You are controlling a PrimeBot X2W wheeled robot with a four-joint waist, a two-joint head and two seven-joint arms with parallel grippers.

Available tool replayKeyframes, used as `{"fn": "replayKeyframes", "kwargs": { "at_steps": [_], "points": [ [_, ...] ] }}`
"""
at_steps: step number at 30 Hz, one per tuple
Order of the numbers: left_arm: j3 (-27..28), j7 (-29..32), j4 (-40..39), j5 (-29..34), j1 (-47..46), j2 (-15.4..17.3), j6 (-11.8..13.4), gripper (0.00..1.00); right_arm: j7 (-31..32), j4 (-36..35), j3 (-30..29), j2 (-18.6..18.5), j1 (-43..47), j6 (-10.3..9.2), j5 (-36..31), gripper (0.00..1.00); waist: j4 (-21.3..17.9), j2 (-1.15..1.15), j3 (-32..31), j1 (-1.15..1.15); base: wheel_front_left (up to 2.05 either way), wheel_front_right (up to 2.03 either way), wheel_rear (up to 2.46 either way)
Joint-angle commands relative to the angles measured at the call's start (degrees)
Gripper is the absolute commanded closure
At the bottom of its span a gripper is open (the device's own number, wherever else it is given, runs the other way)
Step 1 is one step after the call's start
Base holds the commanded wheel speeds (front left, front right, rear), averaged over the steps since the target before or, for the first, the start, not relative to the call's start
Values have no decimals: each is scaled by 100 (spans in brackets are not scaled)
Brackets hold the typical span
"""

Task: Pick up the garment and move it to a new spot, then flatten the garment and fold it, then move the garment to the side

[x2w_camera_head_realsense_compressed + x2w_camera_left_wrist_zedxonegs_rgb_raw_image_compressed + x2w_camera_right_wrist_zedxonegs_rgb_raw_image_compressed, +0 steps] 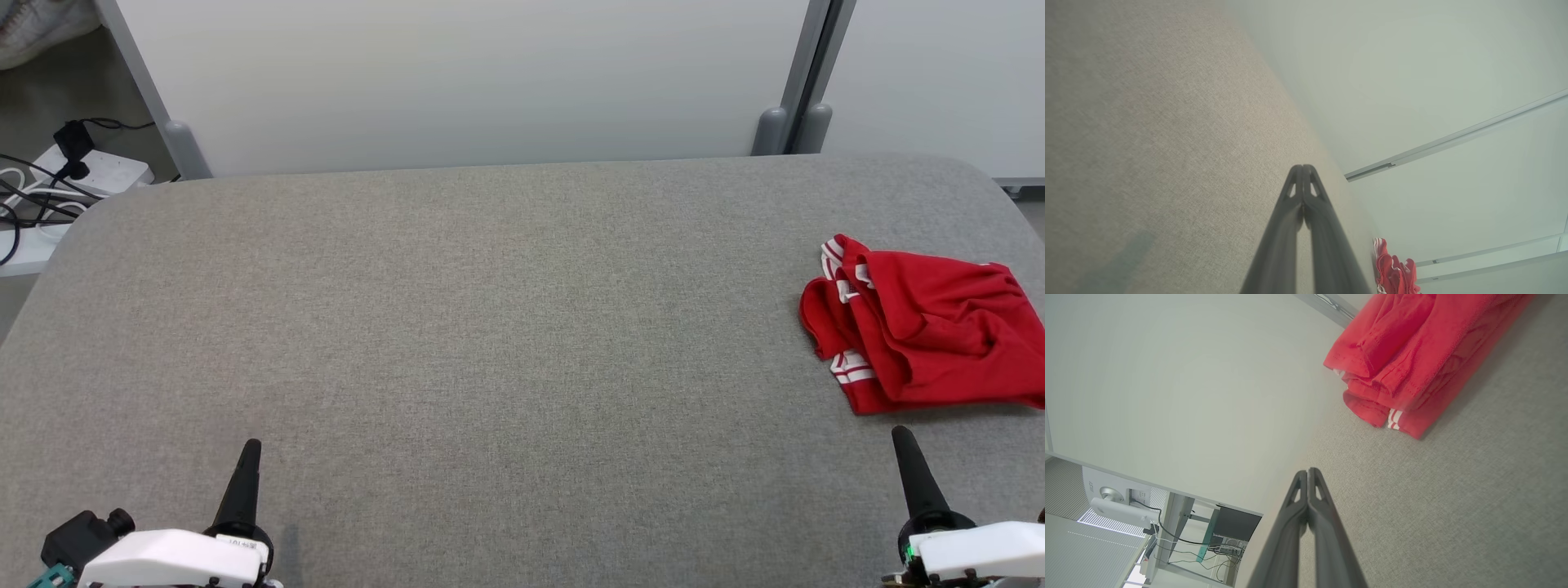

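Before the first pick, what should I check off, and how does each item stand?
1. Red garment in view on the grey table: ok.
2. Nothing lying on it: ok.
3. Right hand apart from it, near its closest edge: ok.
4. Right hand open to grasp: not ok, shut.
5. Left hand empty, well away: ok.
6. Garment's right edge on the table: cannot tell, cropped in the head view.

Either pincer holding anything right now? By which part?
Nothing is held. The left pincer and right pincer are shut and empty. The red garment lies crumpled on the table, untouched, just beyond the right one.
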Motion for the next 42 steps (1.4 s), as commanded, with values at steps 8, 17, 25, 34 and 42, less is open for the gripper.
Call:
{"fn": "replayKeyframes", "kwargs": {
  "at_steps": [8, 17, 25, 34, 42],
  "points": [
    [353, 153, -46, -465, -435, -86, -192, 100, 112, -31, 56, -126, -370, 7, 626, 100, -4, 0, 6, 0, 0, 0, 0],
    [533, 298, 42, -907, -519, -230, -347, 100, 211, 62, 31, -132, -464, 7, 1212, 100, -8, 0, 13, 0, 0, 0, 0],
    [694, 429, 121, -1300, -593, -359, -486, 100, 301, 145, 8, -135, -548, 8, 1734, 100, -11, 0, 19, 0, 0, 0, 0],
    [877, 576, 209, -1742, -678, -504, -642, 100, 402, 238, -20, -139, -643, 9, 2320, 100, -16, 0, 26, 0, 0, 0, 0],
    [1011, 685, 275, -2067, -740, -612, -757, 100, 478, 307, -42, -141, -713, 9, 2750, 100, -19, 0, 31, 0, 0, 0, 0]
  ]
}}
